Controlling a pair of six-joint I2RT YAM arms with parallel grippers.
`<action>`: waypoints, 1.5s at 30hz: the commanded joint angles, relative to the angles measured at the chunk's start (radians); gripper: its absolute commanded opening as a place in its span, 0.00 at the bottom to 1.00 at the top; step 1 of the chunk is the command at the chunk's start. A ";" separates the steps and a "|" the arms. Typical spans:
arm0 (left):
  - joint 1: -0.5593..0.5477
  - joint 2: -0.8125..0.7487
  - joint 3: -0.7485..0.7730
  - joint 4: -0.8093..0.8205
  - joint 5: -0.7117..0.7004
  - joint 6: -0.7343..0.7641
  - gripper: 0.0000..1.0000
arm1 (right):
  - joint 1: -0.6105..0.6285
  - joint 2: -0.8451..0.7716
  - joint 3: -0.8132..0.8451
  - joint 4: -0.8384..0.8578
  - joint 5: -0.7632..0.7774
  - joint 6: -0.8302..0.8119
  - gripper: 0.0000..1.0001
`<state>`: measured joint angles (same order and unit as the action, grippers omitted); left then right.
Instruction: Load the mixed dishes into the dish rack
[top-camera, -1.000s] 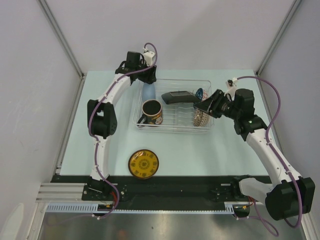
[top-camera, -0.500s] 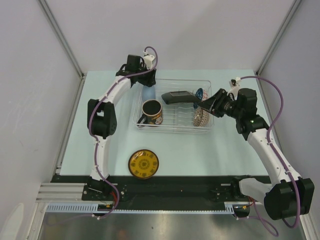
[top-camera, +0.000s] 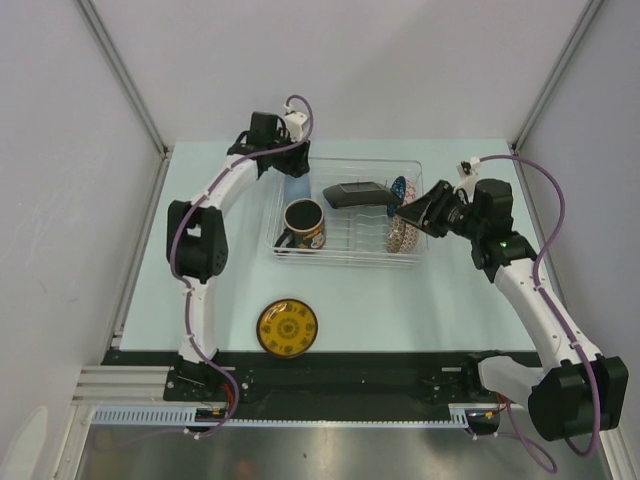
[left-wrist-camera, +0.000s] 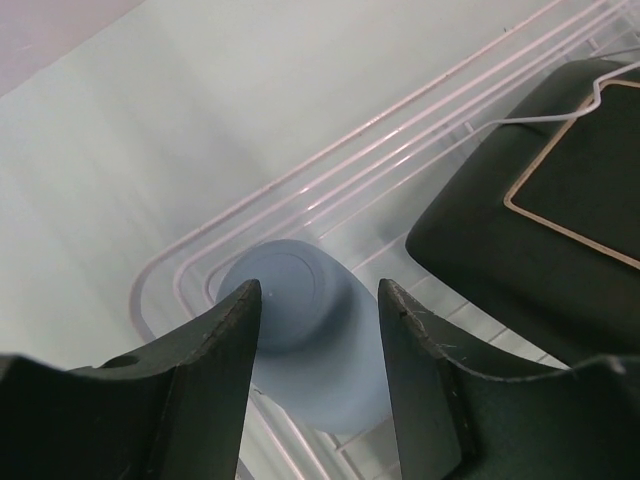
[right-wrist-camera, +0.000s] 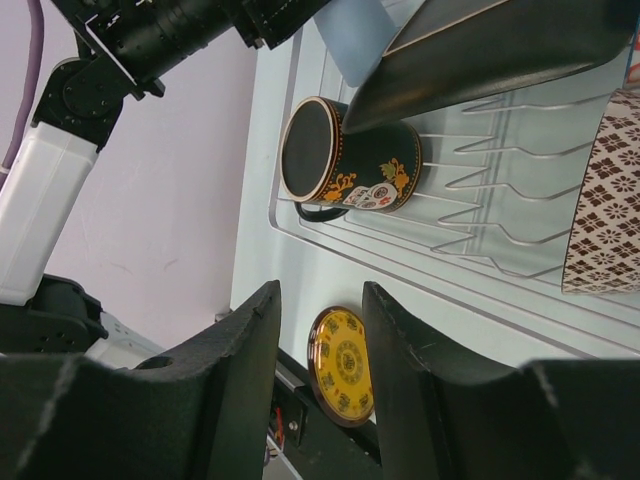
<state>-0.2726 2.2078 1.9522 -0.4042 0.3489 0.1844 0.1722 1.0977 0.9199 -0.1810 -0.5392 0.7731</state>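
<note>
The see-through dish rack (top-camera: 345, 250) holds the black flowered mug (top-camera: 303, 223) upright, the square black plate (top-camera: 355, 193) leaning on the bars, the small blue-patterned bowl (top-camera: 400, 186) and the light-blue cup (top-camera: 297, 188). The cup (left-wrist-camera: 300, 330) stands upside down in the rack's far left corner. My left gripper (left-wrist-camera: 318, 295) is open just above it, fingers either side. My right gripper (top-camera: 411, 211) is open and empty over the rack's right end. The yellow saucer (top-camera: 287, 327) lies on the table in front of the rack and shows between the right fingers (right-wrist-camera: 345, 365).
A brown-and-white patterned bowl (top-camera: 403, 236) lies on its side at the rack's right end, just below my right gripper. The table's front edge and a black rail (top-camera: 340, 365) run right in front of the saucer. Walls close in the back and sides.
The left gripper has moved only slightly, staying just above the cup. The right gripper has barely moved.
</note>
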 joint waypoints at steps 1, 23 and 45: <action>-0.004 -0.092 -0.035 -0.027 0.028 -0.005 0.55 | -0.005 -0.036 -0.006 0.035 -0.011 0.003 0.43; -0.004 -0.267 -0.254 -0.028 0.070 -0.039 0.54 | -0.008 -0.048 -0.010 0.037 -0.011 0.014 0.43; -0.013 -0.431 -0.230 -0.099 0.127 -0.085 0.55 | 0.001 -0.062 -0.010 0.020 -0.016 -0.012 0.47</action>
<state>-0.2802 1.8912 1.6814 -0.4671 0.4313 0.1120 0.1680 1.0729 0.9127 -0.1822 -0.5392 0.7841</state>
